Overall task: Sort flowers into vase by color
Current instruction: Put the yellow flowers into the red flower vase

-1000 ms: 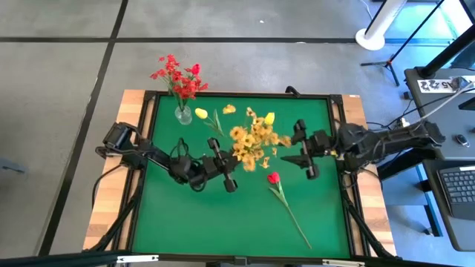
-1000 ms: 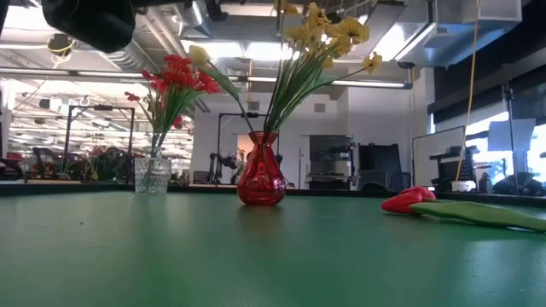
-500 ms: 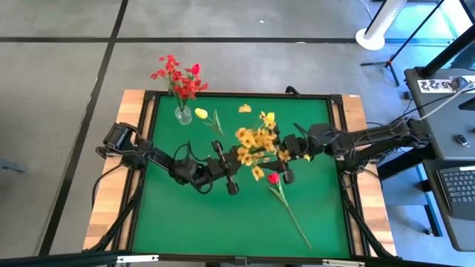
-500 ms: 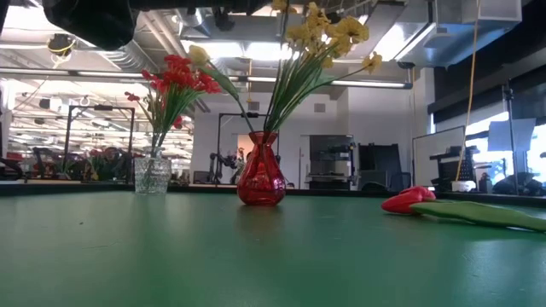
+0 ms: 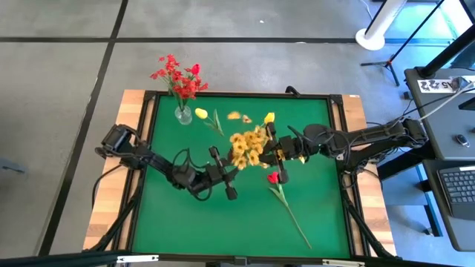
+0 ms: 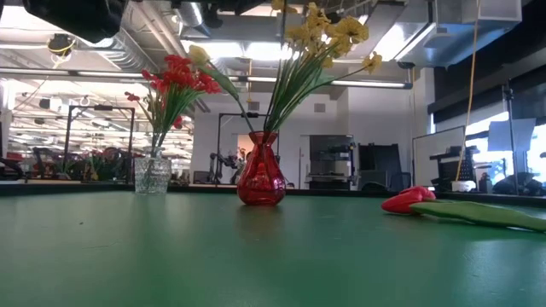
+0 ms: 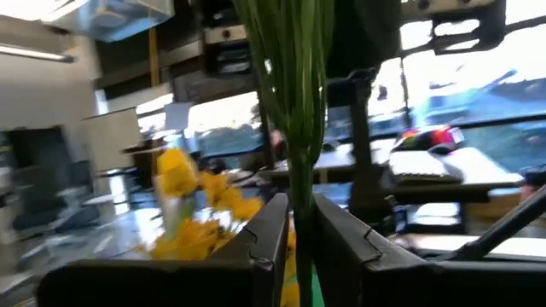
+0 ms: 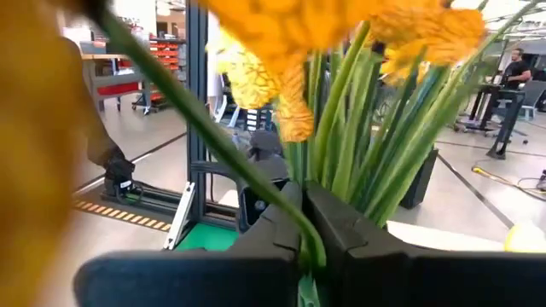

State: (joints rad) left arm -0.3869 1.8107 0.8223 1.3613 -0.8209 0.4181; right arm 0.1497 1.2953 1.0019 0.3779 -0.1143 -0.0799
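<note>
Currently: yellow spray (image 5: 249, 147), light, floppy; grip stems. Right gripper (image 5: 276, 153) jaws clamp stems; left gripper (image 5: 225, 175) jaws widen around them.

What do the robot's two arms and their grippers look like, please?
Both arms are dark, jointed and slim, with black cables looping along them. The left gripper and the right gripper each end in two flat, angular black fingers. No markings show on them.

Bright even overhead light, window glare, blurred close blooms (image 8: 281, 34) in wrist views.
</note>
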